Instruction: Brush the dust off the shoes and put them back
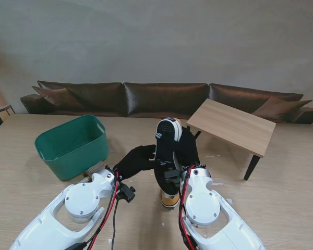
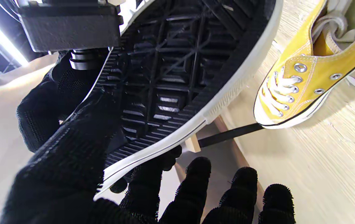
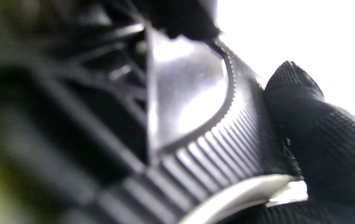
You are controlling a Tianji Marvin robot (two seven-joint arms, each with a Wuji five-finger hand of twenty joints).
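So we've got one yellow sneaker [image 1: 168, 151] up in the air right now, sole facing us, standing nearly on end over the middle of the surface [image 1: 281, 182] with its long axis running up and down. The right robot hand [image 1: 183, 151] is wrapped around it from the right side; in the right wrist view a gloved finger is pressed against the ribbed edge of the sole, so that hand is gripping the shoe.

The left robot hand [image 1: 136, 161] sits just to the left of the sole. In the left wrist view its thumb seems to lie on the tread while the other fingers [image 2: 196, 174] are spread out past the white rim, not closed on anything. We honestly can't spot a brush in that hand, so it looks empty to us.

The second yellow sneaker [image 2: 308, 84] is lying on the surface just beside the raised one, nearer to us, under the right wrist.

Our guess: brushing comes from the left, along the sole's length. A green basket [image 1: 72, 146] waits well off toward the left edge.
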